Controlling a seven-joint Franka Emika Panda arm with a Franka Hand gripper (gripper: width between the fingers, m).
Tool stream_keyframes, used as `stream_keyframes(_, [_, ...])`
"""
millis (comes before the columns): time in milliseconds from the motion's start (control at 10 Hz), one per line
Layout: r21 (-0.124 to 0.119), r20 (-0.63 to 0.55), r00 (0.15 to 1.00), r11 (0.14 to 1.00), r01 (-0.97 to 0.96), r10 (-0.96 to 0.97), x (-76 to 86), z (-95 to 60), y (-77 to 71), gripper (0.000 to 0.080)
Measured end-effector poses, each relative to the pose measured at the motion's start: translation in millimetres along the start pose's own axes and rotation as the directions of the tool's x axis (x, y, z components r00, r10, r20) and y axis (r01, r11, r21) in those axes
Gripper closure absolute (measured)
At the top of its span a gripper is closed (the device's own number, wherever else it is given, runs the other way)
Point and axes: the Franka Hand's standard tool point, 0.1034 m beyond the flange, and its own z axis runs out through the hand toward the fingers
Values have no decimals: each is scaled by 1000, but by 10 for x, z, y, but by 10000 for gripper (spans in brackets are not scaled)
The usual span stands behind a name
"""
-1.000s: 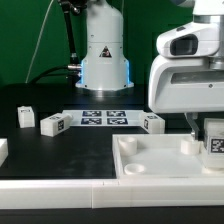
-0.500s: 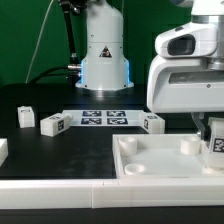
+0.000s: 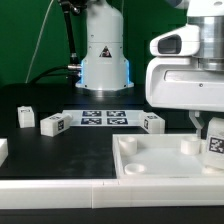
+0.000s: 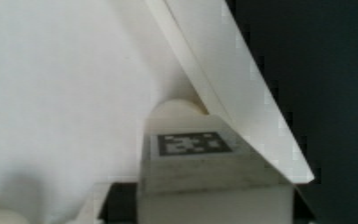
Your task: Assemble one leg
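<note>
**Exterior view.** Gripper sits low at the exterior view's right edge, under the bulky white wrist housing. The leg stands upright directly below it with its tag facing the camera, at the near right corner of the white square top. Whether its foot is seated in a socket is hidden. Spare posts lie on the black table to the exterior view's left, well apart from the work. The marker board lies far centre.

**Wrist view.** The leg fills the middle, tag legible. The top's raised wall runs slantwise just beside it; contact is unclear. Fingers are not clearly seen, but the claw is clenched.

**Handling (judgement).**
- Small, stiff, light plastic post with smooth faces, likely slippery.
- Pinch two opposite flat sides, mid-height.

**Room.** It is tight against the wall on one side. There is open space above and toward the top's middle.
</note>
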Motion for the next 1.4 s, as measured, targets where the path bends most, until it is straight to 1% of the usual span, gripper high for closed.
stream_keyframes(100, [2,-2,995,995,-98,98,3,1,-1,504])
stream_keyframes(200, [2,-2,988,988,-156,156,2,1,-2,504])
stream_keyframes(300, [8,6,957,957,-289,289,-6,3,-10,504])
stream_keyframes(500, [9,13,887,887,-461,461,-26,5,-30,505])
stream_keyframes(600, [9,20,825,825,-565,565,-32,5,-39,505])
stream_keyframes(800, [8,29,754,755,-656,656,-26,11,-32,505])
stream_keyframes(900, [6,34,680,681,-733,732,-25,12,-31,506])
stream_keyframes(1000, [4,37,634,634,-773,773,-27,12,-35,506])
stream_keyframes(1100, [4,37,637,637,-771,770,-27,13,-33,506])
stream_keyframes(1200, [4,37,643,643,-766,765,-29,13,-36,426])
stream_keyframes(1300, [6,37,692,692,-722,721,-24,14,-29,426])
stream_keyframes(1400, [8,37,726,727,-687,686,-24,14,-30,259])
